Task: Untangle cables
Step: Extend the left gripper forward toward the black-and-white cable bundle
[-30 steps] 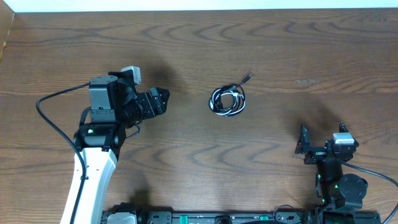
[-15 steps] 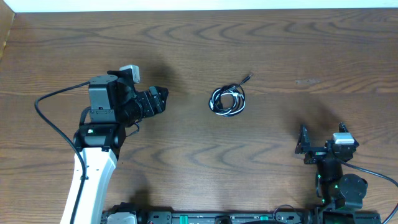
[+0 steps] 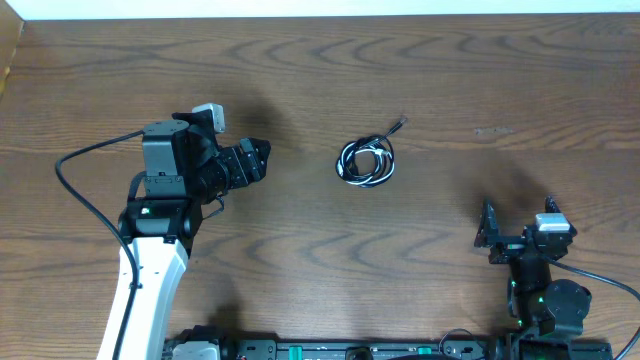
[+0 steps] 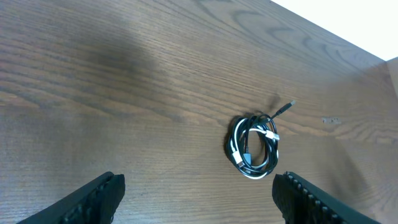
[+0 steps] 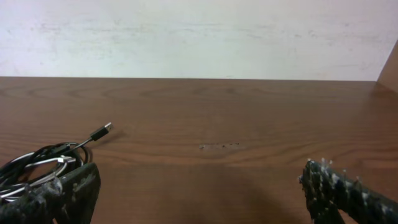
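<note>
Nothing has been moved since earlier: the cables (image 3: 366, 162) are seen tangled in one coil near the worktop's middle, untouched. Left gripper (image 4: 199, 194) and right gripper (image 5: 199, 186) are held wide open, empty; all untangling is judged outstanding.

The brown wood-grain table (image 3: 480, 80) is carrying one small bundle. The cables (image 3: 366, 162) are lying coiled together flat on the wood, ahead of the left gripper (image 3: 266, 160) and apart from it. The white cord (image 4: 237, 154) is looping in among the black cord (image 4: 271, 148). A black plug end (image 4: 287, 106) is pointing away from that gripper. From the right gripper (image 3: 487, 235), the bundle is sitting ahead and to the left, well apart. A faint scuff (image 5: 217, 147) is showing straight ahead of it.
</note>
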Action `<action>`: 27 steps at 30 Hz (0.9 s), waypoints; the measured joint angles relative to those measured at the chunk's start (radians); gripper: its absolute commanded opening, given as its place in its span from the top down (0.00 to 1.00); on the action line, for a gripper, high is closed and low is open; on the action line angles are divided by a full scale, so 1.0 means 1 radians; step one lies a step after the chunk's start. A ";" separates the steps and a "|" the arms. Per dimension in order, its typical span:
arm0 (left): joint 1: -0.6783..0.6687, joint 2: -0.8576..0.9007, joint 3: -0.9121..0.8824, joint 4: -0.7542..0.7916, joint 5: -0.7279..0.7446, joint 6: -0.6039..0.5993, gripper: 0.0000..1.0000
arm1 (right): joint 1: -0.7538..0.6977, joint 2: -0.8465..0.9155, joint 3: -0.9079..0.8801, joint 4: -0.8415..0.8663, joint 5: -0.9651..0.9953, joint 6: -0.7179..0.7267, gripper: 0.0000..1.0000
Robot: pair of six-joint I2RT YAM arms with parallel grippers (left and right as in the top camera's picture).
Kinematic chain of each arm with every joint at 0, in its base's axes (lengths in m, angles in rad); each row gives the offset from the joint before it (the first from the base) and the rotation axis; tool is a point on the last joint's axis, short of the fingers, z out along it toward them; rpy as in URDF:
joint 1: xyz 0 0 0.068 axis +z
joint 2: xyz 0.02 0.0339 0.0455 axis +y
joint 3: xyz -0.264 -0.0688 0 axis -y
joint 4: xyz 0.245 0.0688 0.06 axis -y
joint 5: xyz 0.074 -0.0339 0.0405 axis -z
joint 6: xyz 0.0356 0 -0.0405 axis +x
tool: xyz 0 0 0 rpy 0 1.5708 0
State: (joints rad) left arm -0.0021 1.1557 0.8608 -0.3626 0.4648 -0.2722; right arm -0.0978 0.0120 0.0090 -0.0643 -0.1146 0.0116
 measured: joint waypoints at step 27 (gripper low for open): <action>-0.028 0.049 0.000 0.010 0.000 0.007 0.25 | 0.000 0.000 0.000 0.000 0.000 0.000 0.01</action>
State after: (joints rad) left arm -0.0303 1.2049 0.8608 -0.3531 0.4644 -0.2649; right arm -0.0978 0.0120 0.0090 -0.0643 -0.1146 0.0116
